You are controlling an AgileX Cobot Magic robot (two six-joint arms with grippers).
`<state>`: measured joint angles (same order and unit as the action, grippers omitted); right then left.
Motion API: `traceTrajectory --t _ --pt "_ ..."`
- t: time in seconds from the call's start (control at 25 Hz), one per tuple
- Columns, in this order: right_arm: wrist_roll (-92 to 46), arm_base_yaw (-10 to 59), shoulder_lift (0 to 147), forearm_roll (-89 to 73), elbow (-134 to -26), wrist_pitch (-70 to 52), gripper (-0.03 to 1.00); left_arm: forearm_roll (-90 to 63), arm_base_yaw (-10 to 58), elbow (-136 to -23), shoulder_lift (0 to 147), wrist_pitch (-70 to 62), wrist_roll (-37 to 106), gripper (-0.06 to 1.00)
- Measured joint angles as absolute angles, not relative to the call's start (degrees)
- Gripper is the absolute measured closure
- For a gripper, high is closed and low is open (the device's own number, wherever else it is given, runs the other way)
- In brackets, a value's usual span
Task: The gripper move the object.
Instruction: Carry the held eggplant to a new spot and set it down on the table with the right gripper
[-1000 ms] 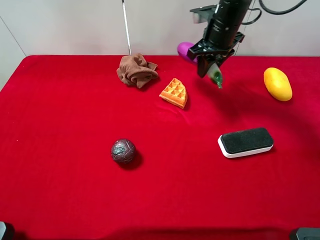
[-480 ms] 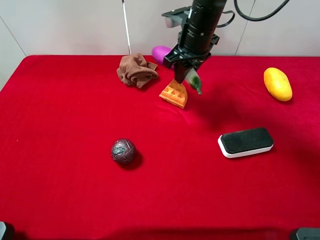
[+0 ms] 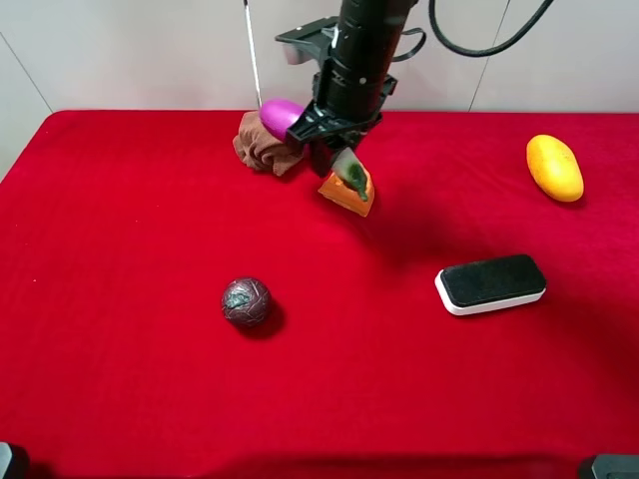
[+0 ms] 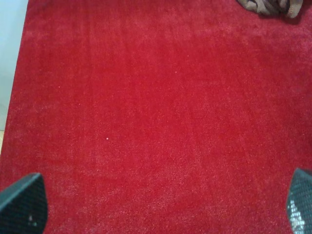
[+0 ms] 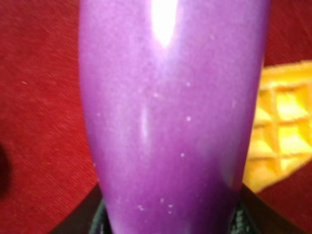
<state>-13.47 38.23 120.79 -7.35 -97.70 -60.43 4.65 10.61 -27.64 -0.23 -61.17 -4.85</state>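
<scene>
Eggplant (image 3: 282,118) clamped in R gripper (image 3: 334,152), held above red table cover (image 3: 120,299), purple end twd 10 o'clock, stem over waffle (image 3: 346,196); brown cloth (image 3: 258,150) at its 9 o'clock. L gripper (image 4: 160,202) spread wide over same cover

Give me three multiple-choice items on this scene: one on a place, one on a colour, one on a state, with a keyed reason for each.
1. In the high view, the mango lies on which part of the red table? A left; B middle; C right.
2. The waffle is: A blue; B orange; C white.
3. The right claw is: A open and empty; B shut on the eggplant; C lying flat on the cloth.
Key: 1 C, it lies near the right edge. 2 B, its grid shows orange. 3 B, the eggplant is held off the cloth in its grip.
</scene>
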Motion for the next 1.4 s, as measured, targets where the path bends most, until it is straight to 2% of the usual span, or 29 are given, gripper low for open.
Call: traceTrajectory --t 0.6,1.4 --pt "-13.5 44.1 120.8 -7.4 -97.7 -58.5 0.65 4.6 10.6 -27.6 -0.2 -61.2 -4.9 -0.03" --pt "-13.5 44.9 127.0 -5.5 -97.7 -55.1 0.65 4.6 10.6 -27.6 -0.2 -61.2 -4.9 -0.03"
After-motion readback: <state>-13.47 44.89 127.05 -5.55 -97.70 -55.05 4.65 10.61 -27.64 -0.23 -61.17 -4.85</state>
